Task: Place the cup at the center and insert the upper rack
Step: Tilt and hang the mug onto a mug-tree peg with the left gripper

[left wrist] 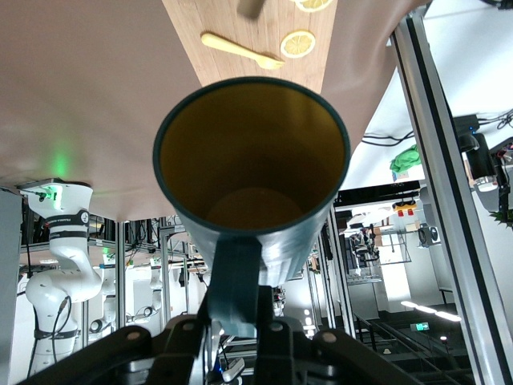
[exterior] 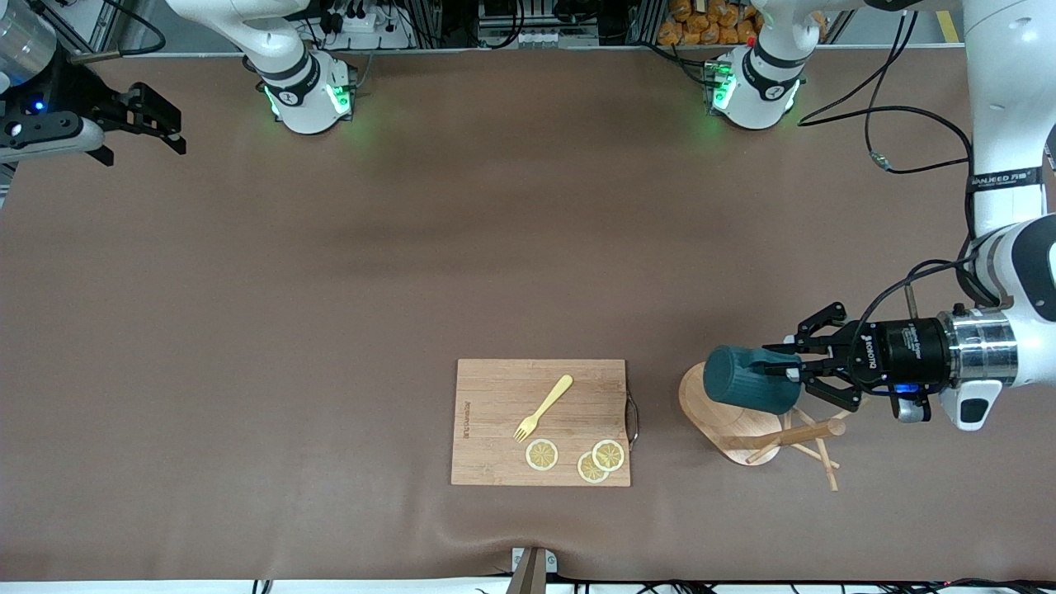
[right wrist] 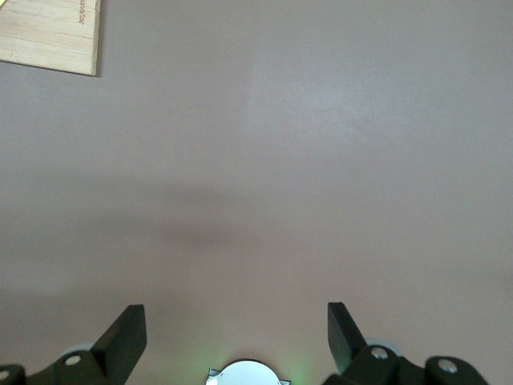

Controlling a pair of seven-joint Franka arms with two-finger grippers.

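Cup (exterior: 749, 379) is off the table, lying sideways in the air over the oval base of the upper rack (exterior: 734, 421), bottom pointing toward the cutting board (exterior: 540, 422), mouth facing the wrist. Left gripper (exterior: 790, 371) is clamped on the cup's small handle (left wrist: 238, 285), both fingers pinching it; the left wrist view looks straight into the yellow inside. From the cup, the board sits at about 9 o'clock in the front view, slightly lower; on it a yellow fork (exterior: 544, 407) and three lemon slices (exterior: 608, 454). The rack stands at about 6 o'clock from the cup, toward the left arm's end of the table, with its post (exterior: 792, 436) and pegs appearing slanted toward 4 o'clock, probably just camera angle. Progress, as judged: early. Cup is picked up but not at table center, which lies at roughly 10 o'clock from it; rack not moved or inserted anywhere, both steps left. Left arm pose: forearm drops from the base at 12 o'clock, wrist bent so the hand lies roughly horizontal, pointing toward 9 o'clock. Right gripper (exterior: 148, 115) waits over the table's corner at the right arm's end, about 10 o'clock from the cup, fingers (right wrist: 124, 341) spread wide, holding nothing, bare mat below it.
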